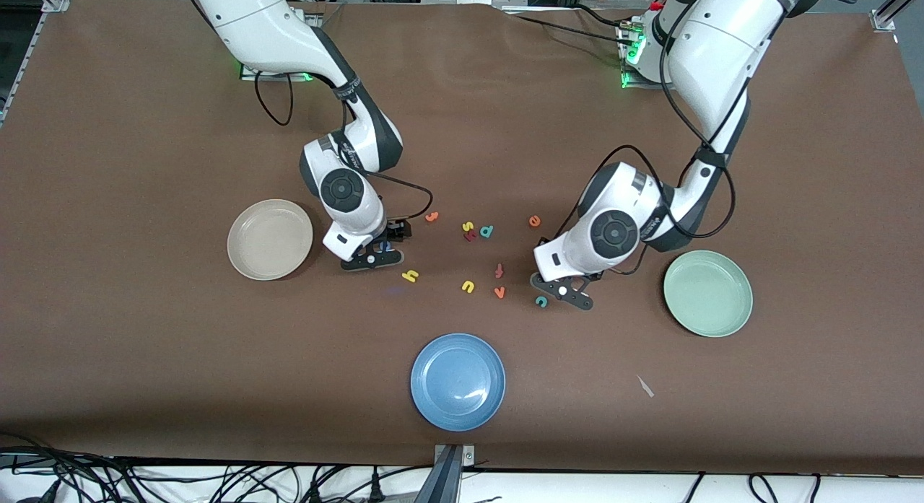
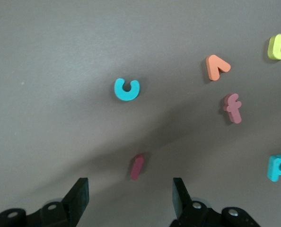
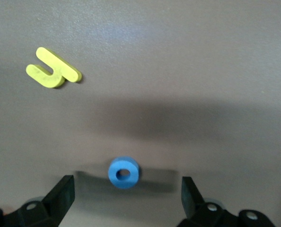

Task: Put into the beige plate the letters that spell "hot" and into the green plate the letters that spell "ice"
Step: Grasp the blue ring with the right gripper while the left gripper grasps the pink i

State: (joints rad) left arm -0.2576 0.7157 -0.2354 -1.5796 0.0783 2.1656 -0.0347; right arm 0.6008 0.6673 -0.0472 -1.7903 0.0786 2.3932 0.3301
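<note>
Nearest the front camera lies the round blue plate (image 1: 458, 382), which I leave out of this job; on the brown table (image 1: 144, 344) it sits apart from the round cream-beige plate (image 1: 270, 239) at the right arm's end and the round pale mint-green plate (image 1: 708, 293) at the left arm's end, both empty, each placed within its own arm's reach, I judge. My right hand (image 3: 124, 189) is low over the table beside the beige plate, fingers spread wide with the small blue foam ring "o" (image 3: 124, 172) centred between them, so a straight closing should catch it; the yellow foam "h" (image 3: 53, 69) lies near, the pink-red "t" near the middle of the table. My left hand (image 2: 130, 194) hangs low near the green plate, open but somewhat narrowed, lined up on the dark red foam bar "i" (image 2: 137, 166). Just past it lies the teal foam "c" (image 2: 127, 89); the orange "e" (image 1: 534, 220) waits well apart.
</note>
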